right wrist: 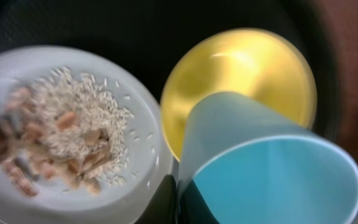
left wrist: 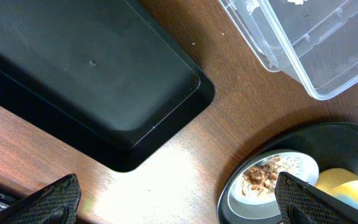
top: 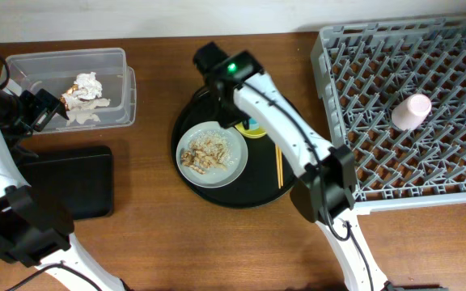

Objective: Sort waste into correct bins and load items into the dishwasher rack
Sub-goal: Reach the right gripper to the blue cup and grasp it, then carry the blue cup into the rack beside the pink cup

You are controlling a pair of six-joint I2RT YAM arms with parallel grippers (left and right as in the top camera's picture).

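Note:
My right gripper (right wrist: 178,202) is shut on the wall of the light-blue cup (right wrist: 272,180), one finger inside and one outside. The cup is over the yellow bowl (right wrist: 241,68), beside the grey plate (right wrist: 143,158) with food scraps (right wrist: 61,137). From overhead this gripper (top: 245,123) is over the round black tray (top: 217,194). The chopsticks (top: 279,166) lie on that tray. My left gripper (left wrist: 179,194) is open and empty, next to the clear tub (top: 63,55), which holds the napkin (top: 87,85) and wrapper (top: 69,101). The pink cup (top: 411,111) lies on the rack (top: 379,48).
The shallow black tray (top: 63,182) sits below the tub at the left and looks empty in the left wrist view (left wrist: 92,68). My right arm reaches across the round tray from the front. Bare wood lies between the black tray and the round tray.

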